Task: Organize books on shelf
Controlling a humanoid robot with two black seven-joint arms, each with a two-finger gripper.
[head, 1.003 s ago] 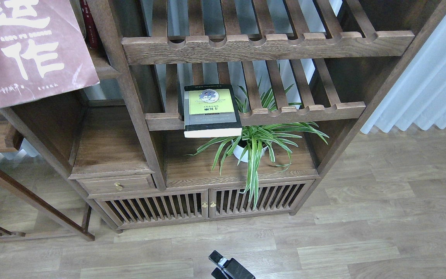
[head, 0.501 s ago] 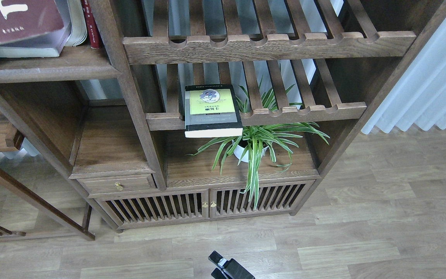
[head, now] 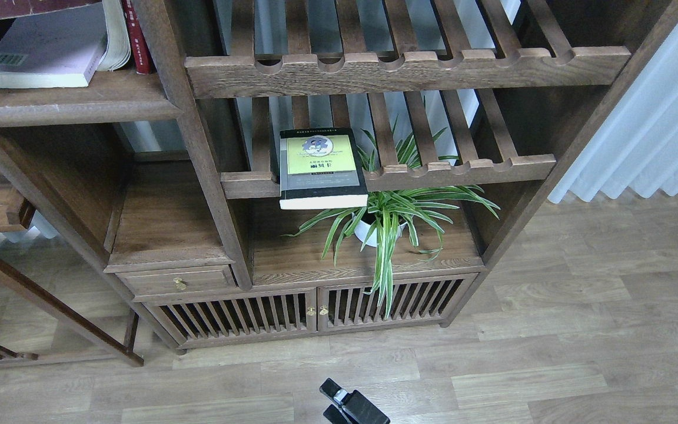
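A: In the head view, where do the books lie from the hand?

B: The only hand showing [head: 354, 405] pokes in at the bottom edge, low over the floor; it is the right one, and it is open. It grasps nothing visible. The black-grey book with the yellow-green panel [head: 321, 168] lies flat, up and slightly left of it, well apart, on the slatted rack [head: 462, 171], its long axis running front to back and its near end overhanging the rail above the spider plant [head: 389, 221].

A: And the shelf?

B: The solid shelf board [head: 74, 106] is far up-left. The lavender-white paperback [head: 45, 53] lies flat on it, a maroon cover's edge [head: 15, 8] just above at the frame's top.

A: Room?

B: The board looks bare in front; the floor is wood planks.
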